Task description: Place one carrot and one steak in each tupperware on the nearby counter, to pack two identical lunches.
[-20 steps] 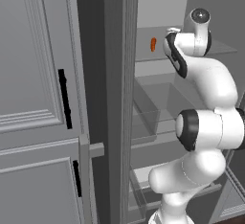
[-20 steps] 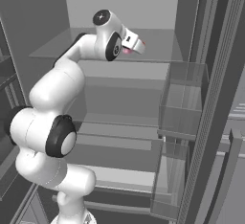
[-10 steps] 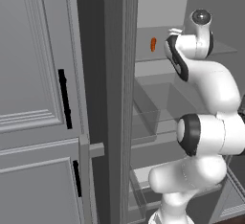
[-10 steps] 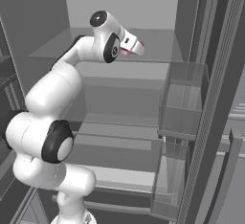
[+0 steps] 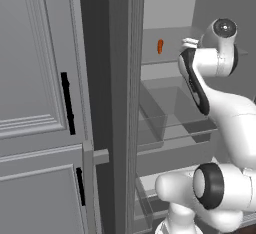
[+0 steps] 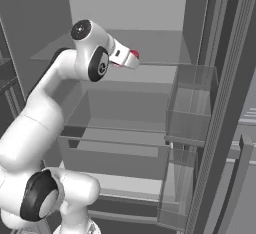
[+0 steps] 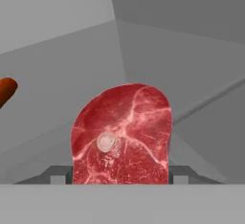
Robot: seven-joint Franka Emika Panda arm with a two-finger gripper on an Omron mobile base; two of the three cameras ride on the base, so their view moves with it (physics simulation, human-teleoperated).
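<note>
My gripper [image 6: 129, 58] reaches into the open fridge at the level of the upper shelf [image 6: 150, 73]. It is shut on a pink-red marbled steak [image 7: 122, 139], which fills the gap between the two fingertips [image 7: 57, 175]. The steak's red edge [image 6: 134, 54] sticks out past the hand. I cannot tell whether it is clear of the shelf. A small orange carrot [image 5: 160, 46] lies on the same shelf farther back, and its end [image 7: 5, 91] shows at the left of the hand view. The tupperware and the counter are out of view.
Clear door bins [image 6: 190, 103] hang on the fridge's right side. Below the shelf sits a clear drawer [image 6: 115, 148]. A tall grey cabinet door with black handles [image 5: 35, 78] and the fridge's frame [image 5: 120, 103] stand to the left of the arm.
The jaws are still shut on the steak. The hand has drawn back a little from the shelf's depth with the steak in it. The carrot has not moved.
</note>
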